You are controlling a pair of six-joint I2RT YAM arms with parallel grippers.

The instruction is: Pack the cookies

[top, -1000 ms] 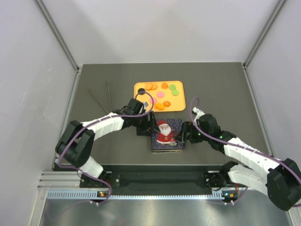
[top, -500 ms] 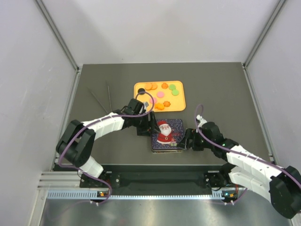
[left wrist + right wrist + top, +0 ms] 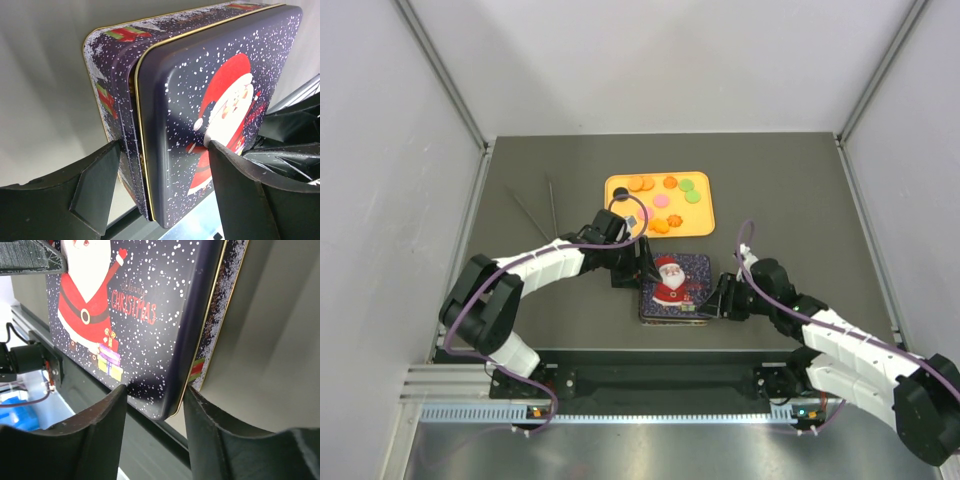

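Observation:
A dark blue Christmas tin point(image 3: 675, 285) with a Santa lid lies flat near the table's front. My left gripper point(image 3: 634, 268) is at its left edge; in the left wrist view point(image 3: 164, 147) one finger rests on the lid top and the other against the base wall. My right gripper point(image 3: 722, 300) is at the tin's near right corner; in the right wrist view point(image 3: 154, 390) its fingers pinch the lid corner and rim. The lid point(image 3: 200, 100) sits slightly ajar, with a thin gap along the gold rim. The cookies point(image 3: 661, 200), orange, pink, green and black, lie on the orange tray point(image 3: 710, 200) behind the tin.
Two thin dark rods point(image 3: 535, 210) lie on the table at the left. Grey walls close the cell on three sides. The metal rail and arm bases run along the near edge, just in front of the tin.
My right gripper has slid along the tin's right side toward the near corner. The tin has shifted slightly nearer. The left gripper has stayed at the left edge.

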